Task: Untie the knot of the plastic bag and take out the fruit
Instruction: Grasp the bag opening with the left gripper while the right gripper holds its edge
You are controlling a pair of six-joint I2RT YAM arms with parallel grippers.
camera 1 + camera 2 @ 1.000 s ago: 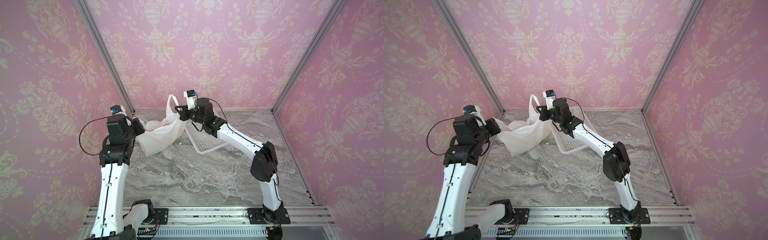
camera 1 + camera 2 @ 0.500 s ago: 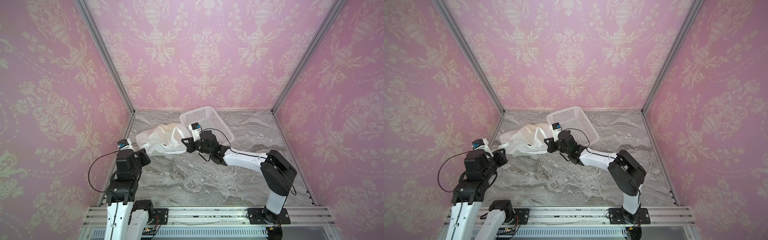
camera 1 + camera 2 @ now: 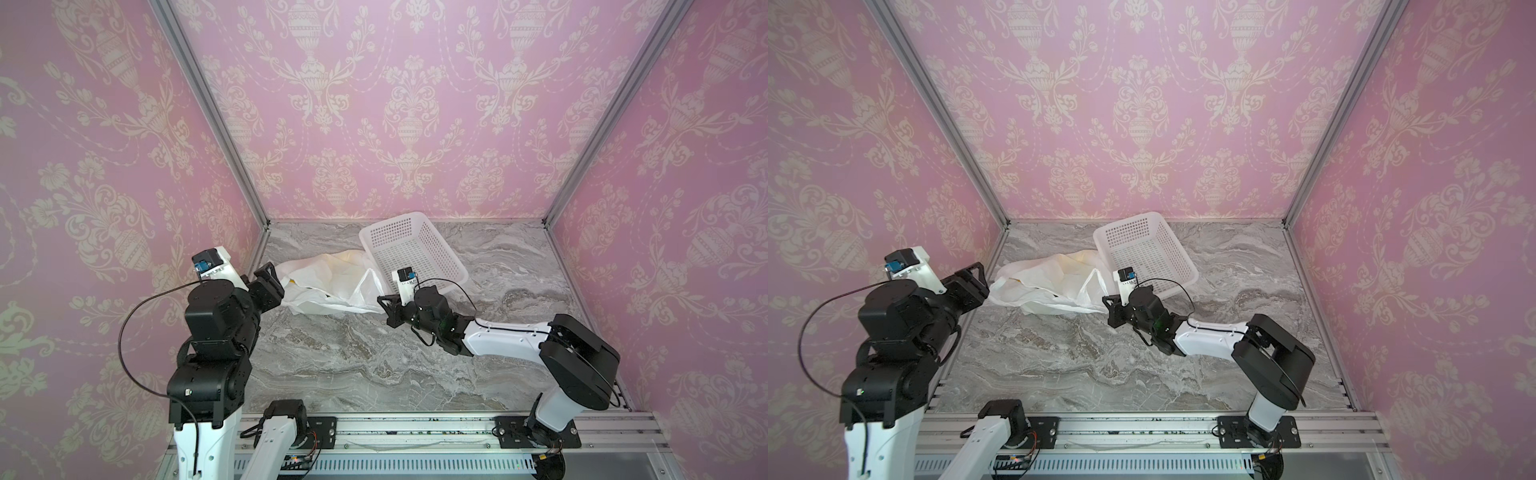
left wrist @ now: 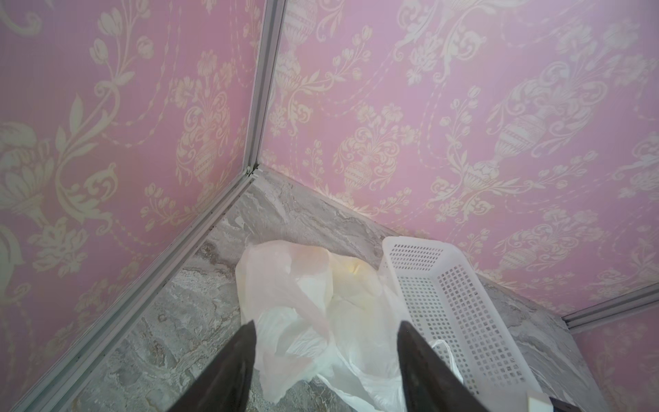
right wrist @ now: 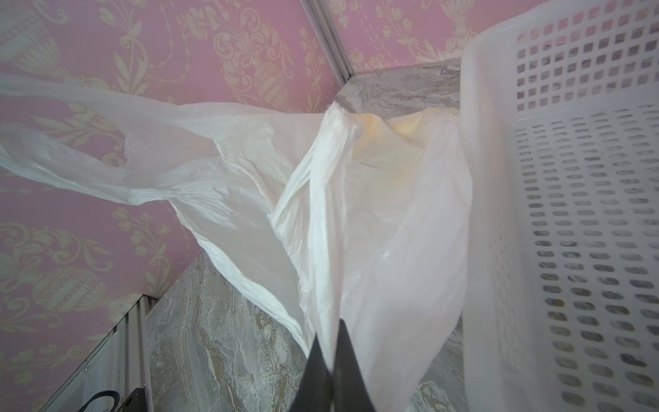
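Plastic bag is lying crumpled on the marble tabletop, touching the white basket beside it. Right claw is pinching a fold of its film, fingers together; left claw is hovering at its other end, fingers spread apart.

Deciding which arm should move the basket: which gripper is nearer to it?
Right. The right gripper sits by the near corner of the basket, shut on the bag; the left gripper hangs open across the bag from it.
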